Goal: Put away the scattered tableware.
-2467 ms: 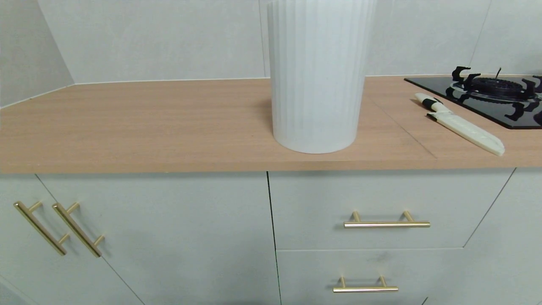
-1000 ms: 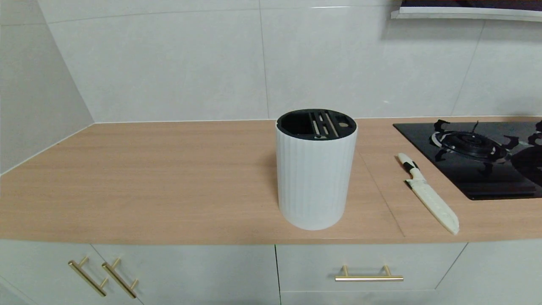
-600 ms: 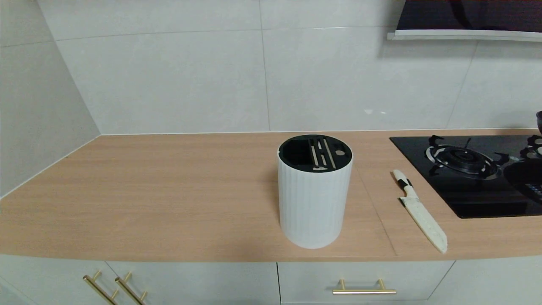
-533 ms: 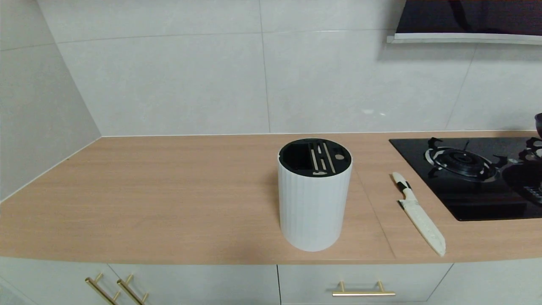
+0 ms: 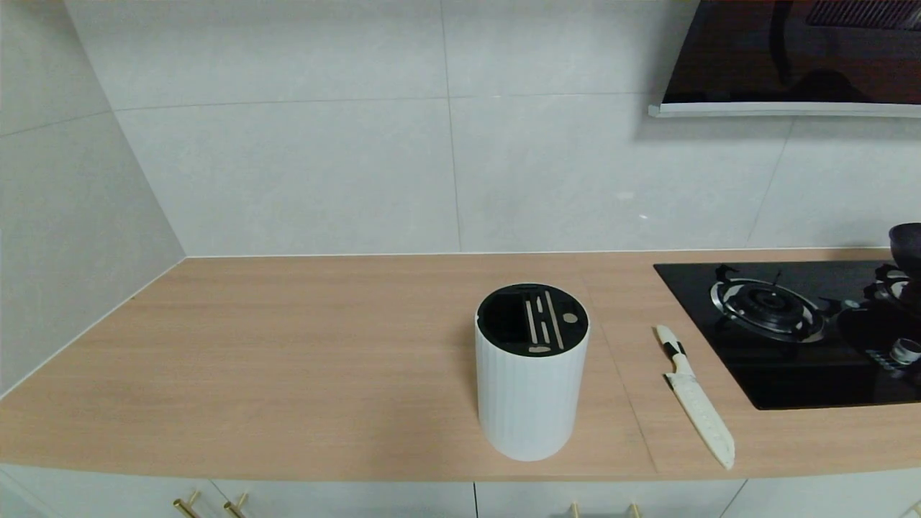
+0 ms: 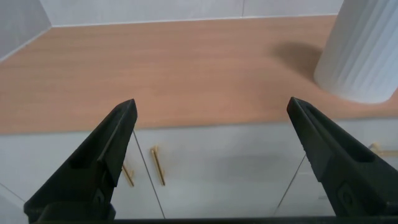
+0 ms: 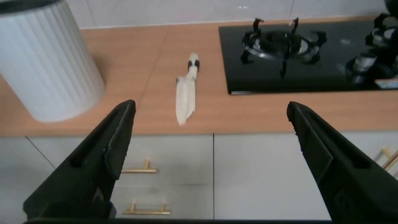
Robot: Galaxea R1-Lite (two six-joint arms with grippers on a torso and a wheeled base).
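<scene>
A cream knife (image 5: 693, 404) with a black band on its handle lies flat on the wooden counter (image 5: 302, 345), blade tip toward the front edge; it is also the knife (image 7: 185, 96) in the right wrist view. Left of it stands a white ribbed holder (image 5: 530, 381) with a black slotted top; the holder (image 7: 48, 65) and holder (image 6: 364, 50) also show in both wrist views. My left gripper (image 6: 211, 118) is open, held in front of the counter edge, left of the holder. My right gripper (image 7: 210, 121) is open before the cabinet front, below the knife.
A black gas hob (image 5: 784, 331) sits right of the knife, with a dark pot (image 5: 908, 244) at its far edge and a range hood (image 5: 784, 57) above. White cabinet fronts with gold handles (image 7: 137, 167) run under the counter. A tiled wall backs it.
The head camera has risen and tilted, so the counter now sits lower in the picture and the holder's top and the hood show. Holder and knife lie where they were.
</scene>
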